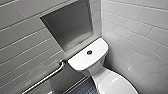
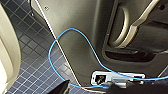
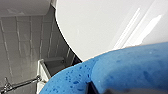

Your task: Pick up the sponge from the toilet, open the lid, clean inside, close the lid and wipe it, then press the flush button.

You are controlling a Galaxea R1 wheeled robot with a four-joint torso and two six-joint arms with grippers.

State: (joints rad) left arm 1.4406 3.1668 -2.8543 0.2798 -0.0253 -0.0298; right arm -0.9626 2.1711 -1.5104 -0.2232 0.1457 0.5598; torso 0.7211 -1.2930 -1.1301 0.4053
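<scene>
The right gripper (image 3: 96,89) is clamped on the sponge (image 3: 130,67), bright blue and speckled, which sits close against the lid (image 3: 100,25) near its curved edge (whether they touch, I cannot tell). The toilet (image 1: 100,72) stands in the tiled corner, with a dark flush button (image 1: 89,52) mid tank top and a grab bar (image 1: 46,78) beside it. The left gripper (image 2: 87,90) hangs over dark floor tiles (image 2: 30,65); its grip I cannot tell.
</scene>
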